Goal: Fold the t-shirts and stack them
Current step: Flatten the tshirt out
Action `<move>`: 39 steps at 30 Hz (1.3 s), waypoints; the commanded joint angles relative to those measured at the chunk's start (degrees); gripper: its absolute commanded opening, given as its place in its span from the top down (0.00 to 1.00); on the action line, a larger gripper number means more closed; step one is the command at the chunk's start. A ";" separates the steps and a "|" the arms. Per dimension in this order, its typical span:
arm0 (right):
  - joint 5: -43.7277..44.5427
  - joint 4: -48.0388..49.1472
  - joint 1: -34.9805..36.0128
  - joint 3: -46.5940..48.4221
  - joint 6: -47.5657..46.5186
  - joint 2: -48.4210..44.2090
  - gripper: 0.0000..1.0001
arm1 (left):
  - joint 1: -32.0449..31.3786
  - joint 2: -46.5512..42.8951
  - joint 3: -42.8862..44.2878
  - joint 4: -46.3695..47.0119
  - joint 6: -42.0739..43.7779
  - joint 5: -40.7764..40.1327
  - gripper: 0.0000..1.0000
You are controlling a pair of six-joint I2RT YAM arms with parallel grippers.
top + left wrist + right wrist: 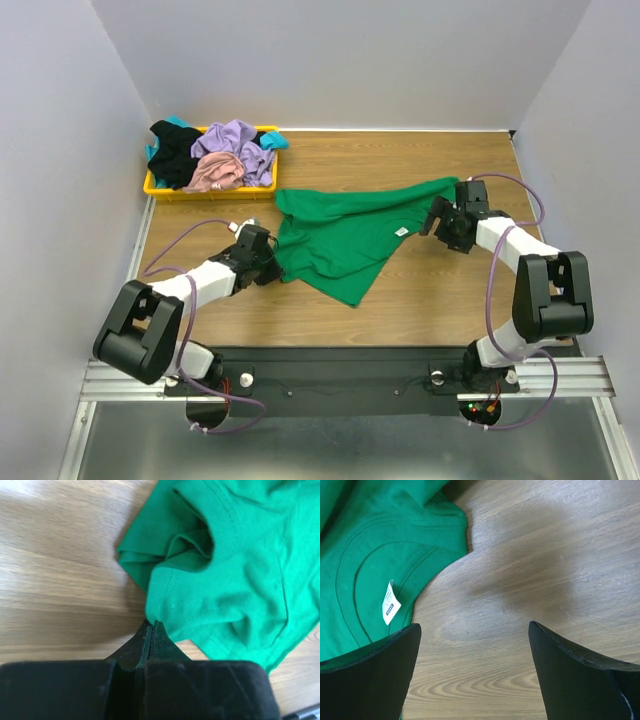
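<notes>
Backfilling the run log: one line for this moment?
left gripper: shut on bright green cotton t-shirt edge | right gripper: open beside collar | other tees: heaped in yellow plastic tray

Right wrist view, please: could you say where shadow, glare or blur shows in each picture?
Right wrist: soft shadow on the table, label sharp. Left wrist: glare on wood top left, left gripper dark against the shirt. Top: even light, sharp.

white neck label [391, 603] on green t-shirt [365, 545]: print too small to read.
</notes>
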 commanded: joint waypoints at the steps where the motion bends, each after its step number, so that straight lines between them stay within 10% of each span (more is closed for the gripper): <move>1: -2.21 1.93 0.49 -0.74 0.02 -1.03 0.07 | -0.28 -6.15 -1.05 -0.44 0.58 3.33 1.00; 13: 5.23 0.00 30.70 -8.39 10.37 -11.59 0.09 | -0.72 -24.80 2.46 -1.41 0.49 9.67 1.00; 24: 15.97 -1.15 52.52 -1.19 23.58 5.19 0.20 | -0.81 -22.78 11.16 -1.41 -3.02 6.06 1.00; 27: 17.55 -1.41 53.05 -0.31 24.54 7.30 0.28 | -0.81 -22.51 12.57 -1.41 -3.20 4.75 1.00; 30: 20.00 -2.46 53.05 -0.30 26.73 8.19 0.68 | -0.72 -21.99 14.15 -1.41 -3.90 2.38 1.00; 34: 23.85 -5.62 53.05 -0.92 28.67 6.01 0.95 | -0.72 -20.67 16.35 -1.41 -4.17 0.01 1.00; 39: 33.97 -18.09 51.74 -1.36 30.26 -4.88 0.99 | 0.16 -16.19 23.02 -3.95 -3.38 -3.86 1.00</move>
